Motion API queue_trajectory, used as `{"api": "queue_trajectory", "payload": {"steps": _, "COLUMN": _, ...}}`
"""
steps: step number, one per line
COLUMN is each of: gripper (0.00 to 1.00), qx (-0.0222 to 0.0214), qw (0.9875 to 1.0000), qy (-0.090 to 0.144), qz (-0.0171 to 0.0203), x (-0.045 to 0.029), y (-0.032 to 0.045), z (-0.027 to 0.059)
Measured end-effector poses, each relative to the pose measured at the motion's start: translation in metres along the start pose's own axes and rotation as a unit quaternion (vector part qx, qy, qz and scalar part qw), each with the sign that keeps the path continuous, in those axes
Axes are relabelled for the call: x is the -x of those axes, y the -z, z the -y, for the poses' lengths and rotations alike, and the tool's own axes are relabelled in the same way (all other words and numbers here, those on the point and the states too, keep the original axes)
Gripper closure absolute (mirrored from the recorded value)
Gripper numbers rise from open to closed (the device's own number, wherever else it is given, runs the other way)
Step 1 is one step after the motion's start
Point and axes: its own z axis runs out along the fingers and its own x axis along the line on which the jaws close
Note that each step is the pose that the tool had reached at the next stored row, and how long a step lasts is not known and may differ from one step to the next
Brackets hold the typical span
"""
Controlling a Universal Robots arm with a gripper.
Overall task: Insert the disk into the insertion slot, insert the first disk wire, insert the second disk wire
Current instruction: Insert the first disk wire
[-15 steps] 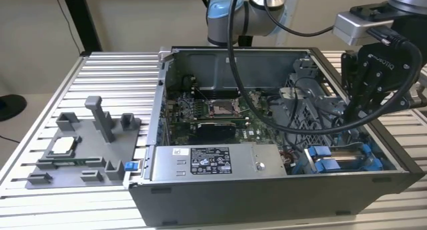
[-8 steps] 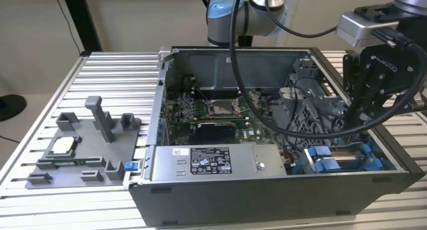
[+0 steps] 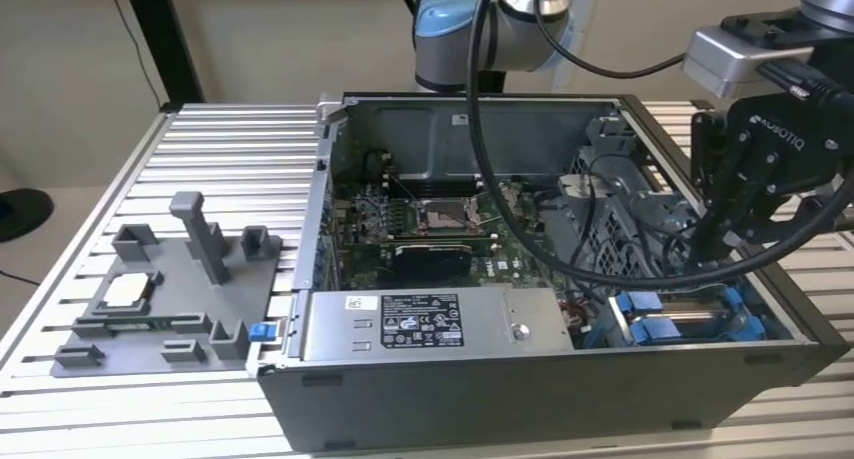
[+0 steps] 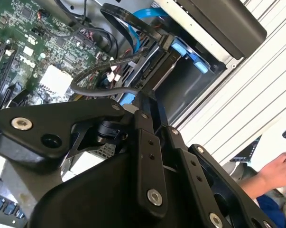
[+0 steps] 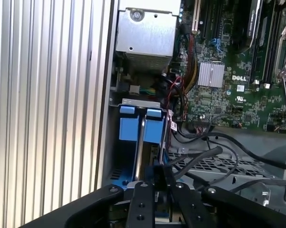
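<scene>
- One tool [image 5: 156, 170], clenched, is positioned near one disk [image 5: 132, 129].
- Two blue tabs [image 5: 127, 110] are counted on it.
- One computer case [image 3: 534, 399] is carried by the tabletop [image 3: 227, 149].

The power-supply label [image 3: 420, 321] — print illegible.

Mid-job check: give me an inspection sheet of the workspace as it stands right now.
Surface: slatted metal table carrying the open computer case.
Job's things: disk sits in the insertion slot, with its blue carrier at the mouth; wire connections cannot be judged.
Clutter: grey fixture on the table at the exterior view's left of the case; power-supply box inside the case.
Gripper: gripper reaches down into the case, close to the disk.
Cables: black cables loop over the motherboard; blue cable near the slot.
Surroundings: a person's hand beyond the table.
</scene>
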Motion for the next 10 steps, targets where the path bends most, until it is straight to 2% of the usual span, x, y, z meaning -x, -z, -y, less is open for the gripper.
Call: {"api": "queue_trajectory", "payload": {"steps": 10, "gripper": 1.00, "qx": 0.0117, "qw": 0.9999, "qy": 0.000, "qz": 0.0057, "x": -0.0081, "y": -0.0002, "z": 0.0035}}
